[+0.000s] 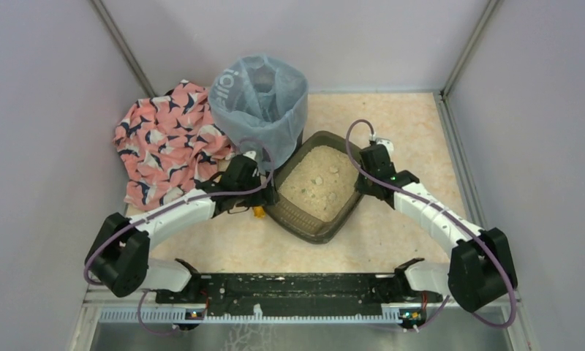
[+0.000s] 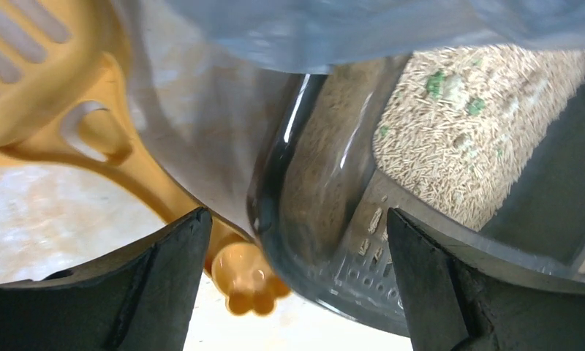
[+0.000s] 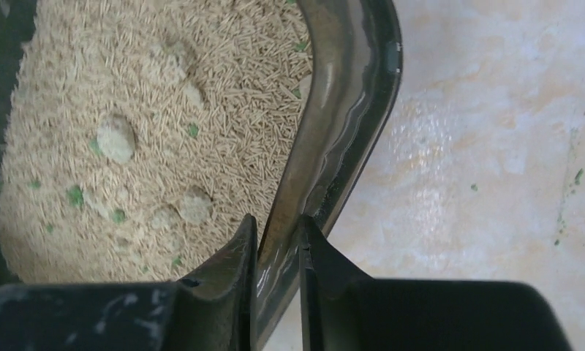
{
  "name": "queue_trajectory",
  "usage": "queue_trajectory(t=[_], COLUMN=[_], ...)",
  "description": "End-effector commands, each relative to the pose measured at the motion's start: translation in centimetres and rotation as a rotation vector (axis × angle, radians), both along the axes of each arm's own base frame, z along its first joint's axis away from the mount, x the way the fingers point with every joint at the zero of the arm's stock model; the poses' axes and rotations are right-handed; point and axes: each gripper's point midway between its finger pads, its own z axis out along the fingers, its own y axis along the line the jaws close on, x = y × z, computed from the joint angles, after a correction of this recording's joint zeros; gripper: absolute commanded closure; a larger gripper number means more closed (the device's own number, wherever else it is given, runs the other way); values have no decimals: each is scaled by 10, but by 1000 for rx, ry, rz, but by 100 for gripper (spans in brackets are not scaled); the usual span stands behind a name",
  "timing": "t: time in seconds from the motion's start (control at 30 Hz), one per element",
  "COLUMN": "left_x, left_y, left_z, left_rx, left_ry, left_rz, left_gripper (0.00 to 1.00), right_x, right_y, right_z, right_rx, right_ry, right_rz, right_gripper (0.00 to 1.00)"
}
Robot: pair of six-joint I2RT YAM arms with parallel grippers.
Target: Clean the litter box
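1. the right gripper (image 3: pixel 277 230) is clamped on the litter box (image 3: pixel 352 102). one finger is seen inside the rim and one outside, on the box's right side.
2. the left gripper (image 2: pixel 297 217) is held wide open, and nothing is gripped by it.
3. between its fingers (image 2: pixel 165 278) the round end of the yellow scoop (image 2: pixel 52 95) is seen, close to the finger on the left of that view. the left rim of the box is seen by the other finger.
4. the scoop is laid just beside the box, on its left side. its long handle runs from the round end away to the wide part with slots.
5. the box is set on the table (image 1: pixel 224 248), with one corner turned to the arms. the bin (image 1: pixel 260 95) with the blue bag is just behind it.
6. the box is filled with litter (image 3: pixel 224 80). grey clumps (image 3: pixel 116 137) and small green bits are seen on top.
7. the scoop is nearer the left arm, so it is likely meant to be picked up by that one. the open fingers would need to be moved over the handle and closed across it, not along it.
8. a pink cloth (image 1: pixel 169 139) is laid to the left of the bin.
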Motion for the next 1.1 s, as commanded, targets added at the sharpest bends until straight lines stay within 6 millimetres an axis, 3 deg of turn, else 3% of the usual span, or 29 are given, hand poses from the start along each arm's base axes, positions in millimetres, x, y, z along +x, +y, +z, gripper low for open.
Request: queue_trajectory(t=[0.0, 0.17, 0.37, 0.63, 0.93, 1.07], left_x=[-4, -19, -19, 5, 43, 61], left_y=[-30, -62, -88, -126, -173, -195], left_z=[0, -19, -27, -20, -17, -11], left_rx=[-35, -4, -16, -36, -37, -51], left_ry=[-5, 43, 63, 44, 7, -21], left_rz=[-53, -109, -140, -191, -241, -261], left_gripper=[6, 5, 5, 6, 5, 4], right_x=[24, 40, 68, 102, 135, 155], right_y=[6, -3, -35, -51, -75, -89], right_z=[4, -1, 6, 13, -8, -7], right_rx=[-27, -38, -33, -31, -27, -27], right_ry=[-38, -30, -54, -71, -36, -40], right_rz=[16, -16, -97, -153, -237, -277], right_gripper=[91, 93, 96, 98, 100, 99])
